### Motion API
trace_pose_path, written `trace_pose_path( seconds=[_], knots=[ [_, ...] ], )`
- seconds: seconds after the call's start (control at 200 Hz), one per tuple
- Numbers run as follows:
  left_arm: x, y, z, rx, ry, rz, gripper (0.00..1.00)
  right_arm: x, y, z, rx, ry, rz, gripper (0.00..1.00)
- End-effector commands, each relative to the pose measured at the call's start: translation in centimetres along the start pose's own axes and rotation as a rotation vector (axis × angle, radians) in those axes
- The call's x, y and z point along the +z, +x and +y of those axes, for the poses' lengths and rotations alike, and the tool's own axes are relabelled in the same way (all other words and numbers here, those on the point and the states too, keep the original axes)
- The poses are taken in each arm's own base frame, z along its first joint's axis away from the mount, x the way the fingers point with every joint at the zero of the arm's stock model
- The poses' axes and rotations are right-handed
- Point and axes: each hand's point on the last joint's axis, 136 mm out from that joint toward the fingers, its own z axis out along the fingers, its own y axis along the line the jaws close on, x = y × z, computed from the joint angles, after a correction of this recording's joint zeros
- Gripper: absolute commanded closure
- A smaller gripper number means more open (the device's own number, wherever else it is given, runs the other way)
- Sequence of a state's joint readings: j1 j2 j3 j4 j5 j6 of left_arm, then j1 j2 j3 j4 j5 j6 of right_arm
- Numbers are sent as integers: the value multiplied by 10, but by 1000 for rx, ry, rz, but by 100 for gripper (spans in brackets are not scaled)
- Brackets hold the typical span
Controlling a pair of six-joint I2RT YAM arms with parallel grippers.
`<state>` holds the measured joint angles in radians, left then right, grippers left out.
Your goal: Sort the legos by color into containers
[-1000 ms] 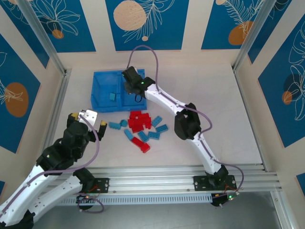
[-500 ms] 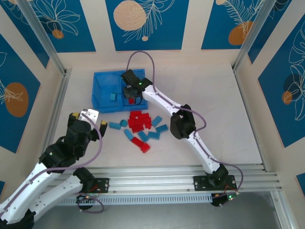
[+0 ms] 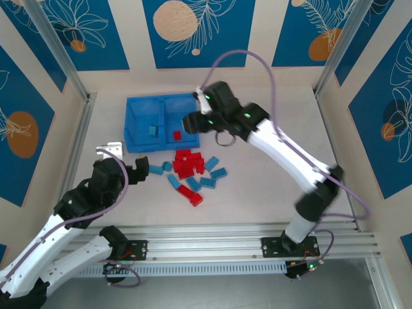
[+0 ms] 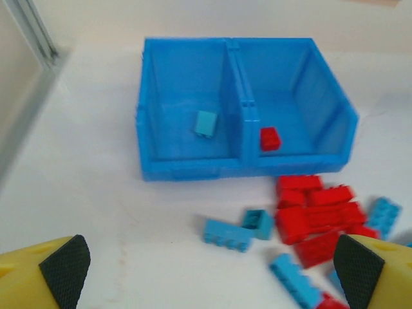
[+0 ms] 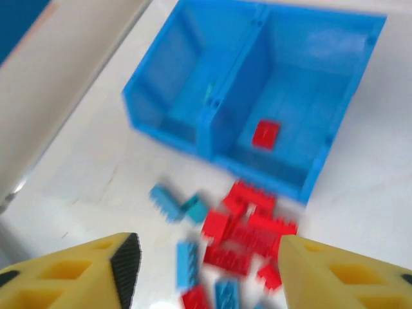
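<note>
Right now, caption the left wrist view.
Open left claw faces blue tray holding one teal brick and one red brick; loose bricks nearby.

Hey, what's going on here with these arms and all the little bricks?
Toy bricks are being sorted by colour into a blue two-part tray. One light blue brick lies in its left compartment and one red brick in its right. The right hand hovers open and empty by the tray. The left hand is wide open beside the loose pile on the table.
</note>
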<state>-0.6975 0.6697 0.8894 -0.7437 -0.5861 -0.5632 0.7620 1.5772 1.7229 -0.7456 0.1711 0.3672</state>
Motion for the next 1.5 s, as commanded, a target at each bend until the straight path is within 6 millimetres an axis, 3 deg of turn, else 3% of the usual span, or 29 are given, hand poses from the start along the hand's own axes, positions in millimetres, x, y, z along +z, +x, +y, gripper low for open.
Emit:
trace_pose_path(
  seconds=[0.0, 0.16, 0.325, 0.46, 0.685, 0.865, 1.03, 1.195, 1.315, 1.415, 1.495],
  knots=[
    [16, 34, -14, -391, 9, 159, 0, -29, 50, 18, -8, -166, 29, 27],
    [52, 86, -42, -579, 21, 339, 2, -83, 96, 16, 51, -267, -59, 0],
    [88, 133, -65, -564, -21, 506, 5, -105, 128, 11, 114, -308, -76, 0],
    [113, 161, -69, -549, -85, 568, 10, -102, 142, 2, 150, -280, -47, 1],
    [145, 168, -72, -442, -168, 572, 22, -84, 153, -16, 214, -187, 2, 1],
    [155, 195, -63, -415, -253, 634, 31, -83, 155, -17, 236, -181, 18, 0],
    [154, 215, -55, -406, -287, 682, 47, -85, 159, -19, 262, -172, 23, 1],
    [146, 220, -41, -395, -317, 676, 64, -83, 161, -21, 278, -161, 28, 0],
    [139, 213, -37, -372, -310, 659, 77, -80, 159, -18, 283, -178, 28, 1],
    [132, 184, -42, -317, -266, 611, 82, -78, 157, -11, 277, -211, 47, 0],
    [123, 142, -43, -251, -241, 519, 85, -76, 155, -5, 276, -234, 63, 0]
  ],
)
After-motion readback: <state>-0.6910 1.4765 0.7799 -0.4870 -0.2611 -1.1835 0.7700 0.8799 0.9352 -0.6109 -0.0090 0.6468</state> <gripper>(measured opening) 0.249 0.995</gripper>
